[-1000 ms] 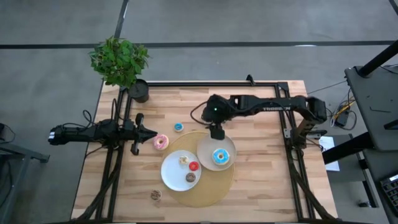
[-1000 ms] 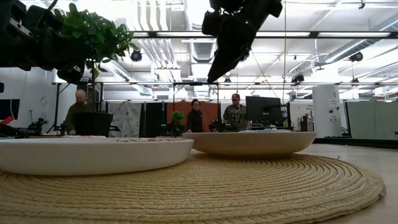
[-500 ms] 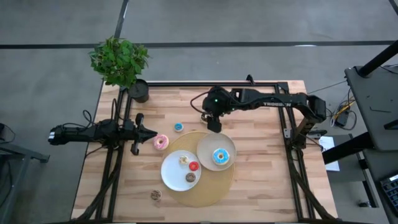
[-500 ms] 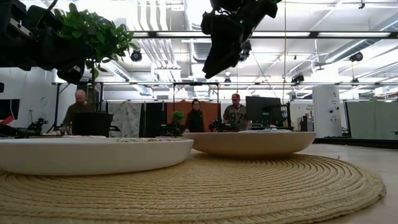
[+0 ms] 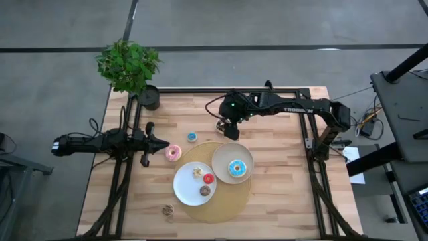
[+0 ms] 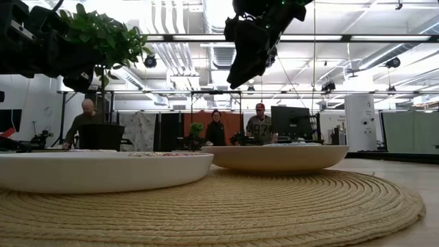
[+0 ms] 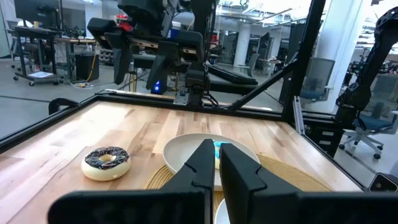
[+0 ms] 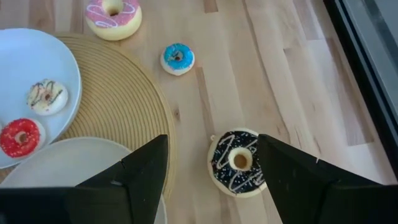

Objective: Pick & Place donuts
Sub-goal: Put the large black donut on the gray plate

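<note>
A chocolate donut (image 8: 239, 162) with white icing lines lies flat on the bare wood just past the woven mat; my right gripper (image 8: 211, 142) hovers open above it, one finger to each side, clear of it. In the high view that gripper (image 5: 231, 130) partly hides it. A pink donut (image 5: 173, 152) and a mini blue one (image 5: 192, 137) lie on the wood. A blue-sprinkled donut (image 5: 236, 169) sits on the beige plate (image 5: 221, 159). Cream, red and brown minis lie on the white plate (image 5: 182, 190). My left gripper (image 5: 164, 142) waits shut at the table's left.
Both plates rest on a round woven mat (image 5: 224, 204). A mini brown donut (image 5: 167, 210) lies near the table's near edge. A potted plant (image 5: 130, 67) stands at the far left corner. People stand in the room beyond the table.
My right gripper has moved toward the table's far edge, from over the beige plate's far rim to over the wood beyond the mat, rolling slightly. Its fingers have stayed open.
</note>
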